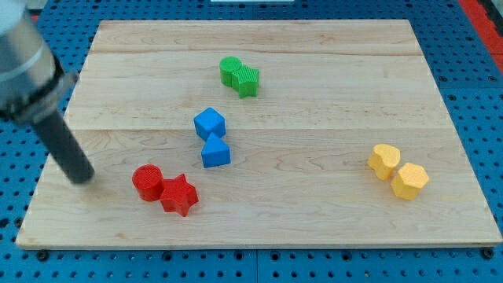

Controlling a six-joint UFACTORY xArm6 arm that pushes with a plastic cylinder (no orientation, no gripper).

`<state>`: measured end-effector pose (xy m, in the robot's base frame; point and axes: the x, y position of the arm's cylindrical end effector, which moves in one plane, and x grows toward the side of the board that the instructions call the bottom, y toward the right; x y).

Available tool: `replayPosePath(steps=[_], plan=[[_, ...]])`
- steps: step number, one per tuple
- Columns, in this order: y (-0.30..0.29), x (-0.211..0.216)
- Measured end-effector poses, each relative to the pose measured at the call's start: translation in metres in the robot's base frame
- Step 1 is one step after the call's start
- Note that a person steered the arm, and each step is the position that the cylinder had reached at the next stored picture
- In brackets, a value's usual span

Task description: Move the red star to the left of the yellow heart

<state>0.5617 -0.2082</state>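
Note:
The red star lies near the view's bottom left, touching a red cylinder on its left. The yellow heart lies at the view's right, touching a yellow hexagon just below and right of it. My tip rests on the board at the view's left, a short way left of the red cylinder and apart from it. The rod rises up and to the left out of the view.
A blue cube-like block and a blue triangular block touch near the middle. A green round block and a green star touch near the view's top. The wooden board lies on a blue pegboard.

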Motion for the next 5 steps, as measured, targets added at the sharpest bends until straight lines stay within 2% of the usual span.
replayPosePath(steps=[1, 2, 3, 4, 5], plan=[[0.086, 0.044], [0.087, 0.022], [0.050, 0.004], [0.137, 0.001], [0.229, 0.021]])
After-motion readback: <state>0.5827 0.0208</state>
